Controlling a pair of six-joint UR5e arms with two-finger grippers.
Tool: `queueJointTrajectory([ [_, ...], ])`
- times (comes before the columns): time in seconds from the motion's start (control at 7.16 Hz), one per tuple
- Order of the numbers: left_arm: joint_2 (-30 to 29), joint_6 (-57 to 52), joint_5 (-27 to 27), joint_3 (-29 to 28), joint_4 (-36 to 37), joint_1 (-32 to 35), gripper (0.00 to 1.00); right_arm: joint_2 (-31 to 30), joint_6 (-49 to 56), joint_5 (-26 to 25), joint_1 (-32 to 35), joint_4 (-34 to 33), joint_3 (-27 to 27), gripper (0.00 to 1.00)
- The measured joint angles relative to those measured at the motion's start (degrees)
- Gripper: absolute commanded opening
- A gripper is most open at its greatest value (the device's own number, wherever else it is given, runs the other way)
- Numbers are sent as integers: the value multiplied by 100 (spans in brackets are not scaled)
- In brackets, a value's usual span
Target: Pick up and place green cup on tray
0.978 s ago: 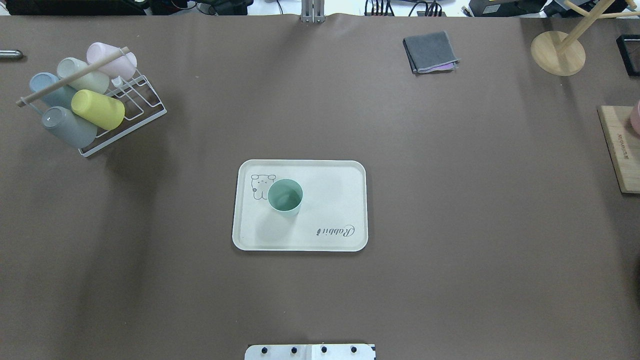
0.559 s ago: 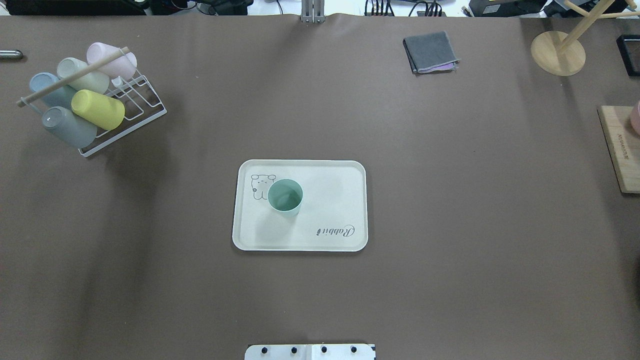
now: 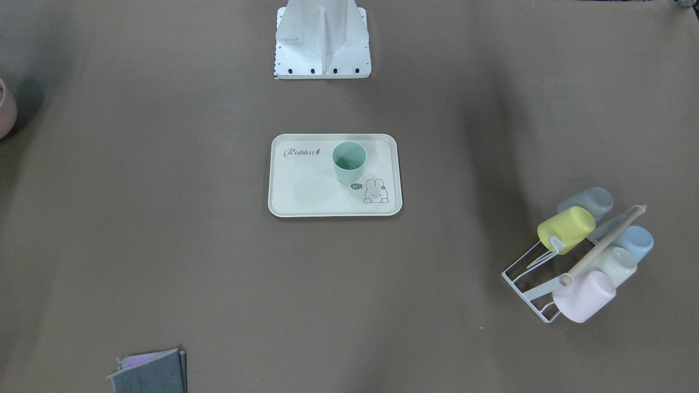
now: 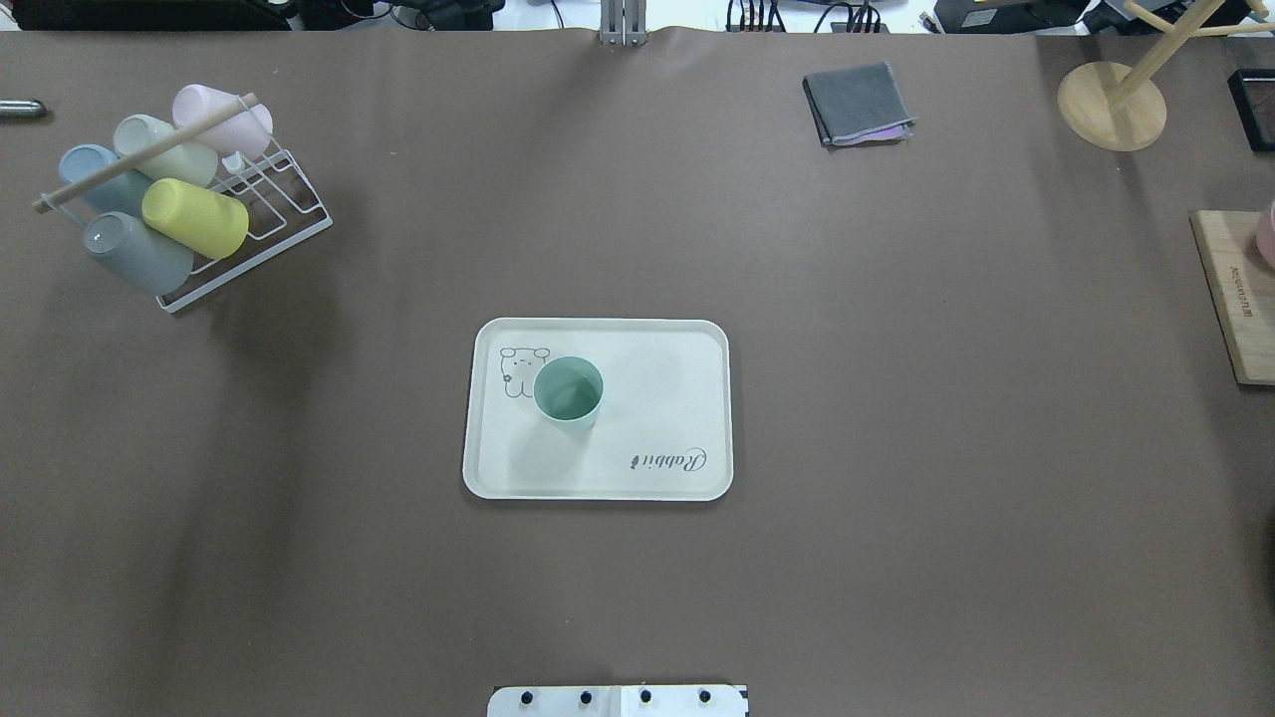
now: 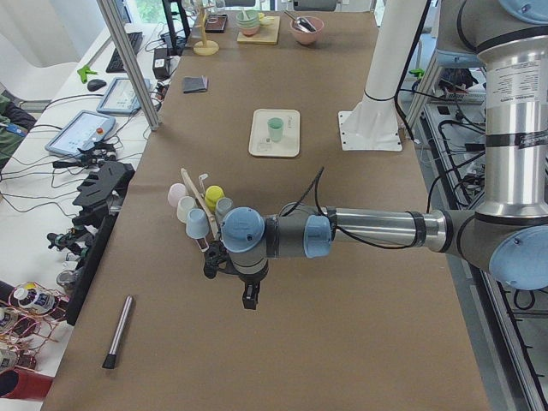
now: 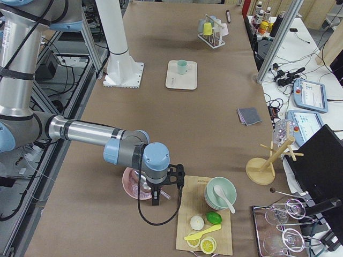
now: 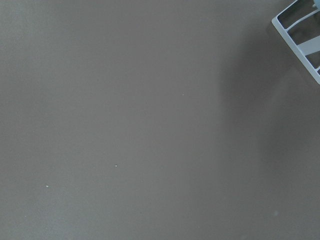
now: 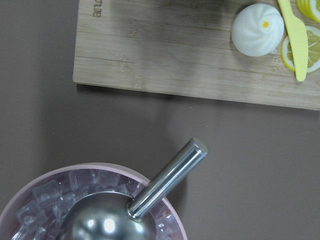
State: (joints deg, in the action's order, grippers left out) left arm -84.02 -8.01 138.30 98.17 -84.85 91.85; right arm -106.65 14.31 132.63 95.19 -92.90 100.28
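The green cup [image 4: 568, 390] stands upright and empty on the cream tray [image 4: 657, 398], beside the bunny drawing; it also shows in the front-facing view [image 3: 349, 161] on the tray [image 3: 306, 185]. No gripper touches it. My left gripper [image 5: 248, 300] hangs over bare table near the cup rack, far from the tray. My right gripper [image 6: 156, 200] hangs over a pink bowl at the other end. Both show only in the side views, so I cannot tell whether they are open or shut.
A white wire rack [image 4: 284, 204] at the far left holds several pastel cups, among them a yellow-green cup [image 4: 195, 218]. A folded grey cloth [image 4: 858, 103], a wooden stand [image 4: 1111, 106] and a cutting board [image 4: 1235, 299] lie to the right. A pink bowl [image 8: 30, 187] of ice holds a metal scoop.
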Motion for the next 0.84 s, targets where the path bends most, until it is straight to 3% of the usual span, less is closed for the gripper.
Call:
queueJointTrajectory([
  [0.84, 83, -8, 39, -144, 38, -8, 99, -5, 2, -6, 0, 0, -6, 100],
])
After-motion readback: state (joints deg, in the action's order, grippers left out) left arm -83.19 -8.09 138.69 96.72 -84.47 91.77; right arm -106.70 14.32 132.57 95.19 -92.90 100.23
